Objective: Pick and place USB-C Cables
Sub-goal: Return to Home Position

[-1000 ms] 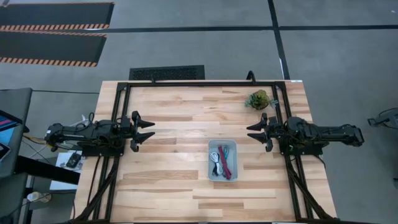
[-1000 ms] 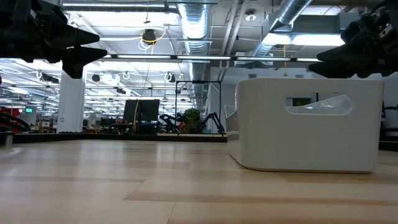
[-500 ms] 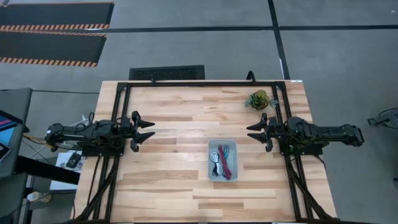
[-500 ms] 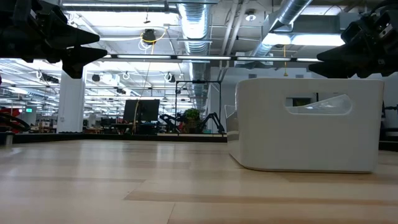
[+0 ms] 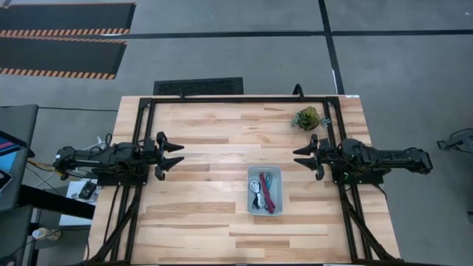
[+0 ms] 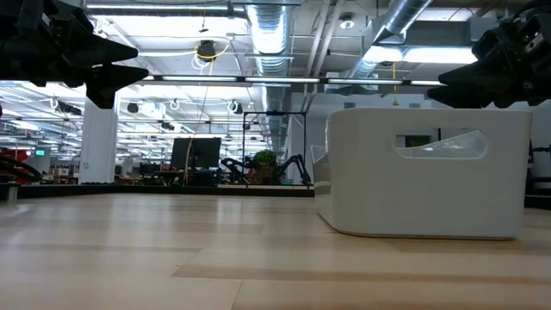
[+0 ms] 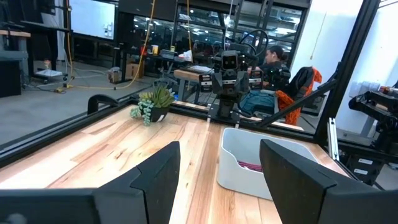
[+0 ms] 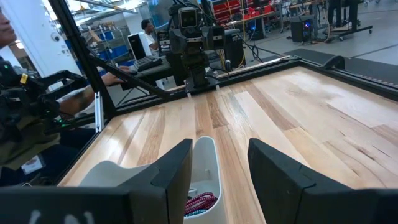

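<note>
The dark two-finger left gripper (image 5: 177, 154) and right gripper (image 5: 298, 157) hover part open and empty. Between them, nearer the right one, a pale blue rectangular tray (image 5: 264, 168) holds the bundled USB-C Cables (image 5: 267, 193).

The left arm (image 5: 103, 162) lies stretched and level at the middle left of the high view, pointing to the right. At its end the left gripper (image 5: 177, 155) has its two fingers (image 7: 158, 177) spread apart, with nothing between them. The right arm (image 5: 384, 159) mirrors it at the middle right, pointing to the left. The right gripper (image 5: 297, 157) is spread the same way and holds nothing. In the low view both grippers hang in the upper corners. In each wrist view the opposite arm shows far off, facing the camera.
</note>
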Robot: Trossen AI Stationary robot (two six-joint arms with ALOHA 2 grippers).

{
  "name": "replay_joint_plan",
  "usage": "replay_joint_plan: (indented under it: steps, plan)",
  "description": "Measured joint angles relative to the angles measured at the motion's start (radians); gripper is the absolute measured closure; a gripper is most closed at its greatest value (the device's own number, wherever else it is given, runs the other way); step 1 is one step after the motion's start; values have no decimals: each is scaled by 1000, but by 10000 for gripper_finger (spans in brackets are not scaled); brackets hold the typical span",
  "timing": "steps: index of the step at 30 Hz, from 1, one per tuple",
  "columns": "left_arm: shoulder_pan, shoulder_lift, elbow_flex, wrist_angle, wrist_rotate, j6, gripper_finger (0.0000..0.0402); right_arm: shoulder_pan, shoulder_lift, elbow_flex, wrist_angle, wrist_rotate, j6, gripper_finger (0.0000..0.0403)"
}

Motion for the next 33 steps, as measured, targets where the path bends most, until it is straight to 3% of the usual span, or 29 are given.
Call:
replay_joint_plan:
  steps: [33]
  plan:
    - [0, 0, 0, 0, 0, 0, 192, 0, 0, 0, 0, 0, 0, 222]
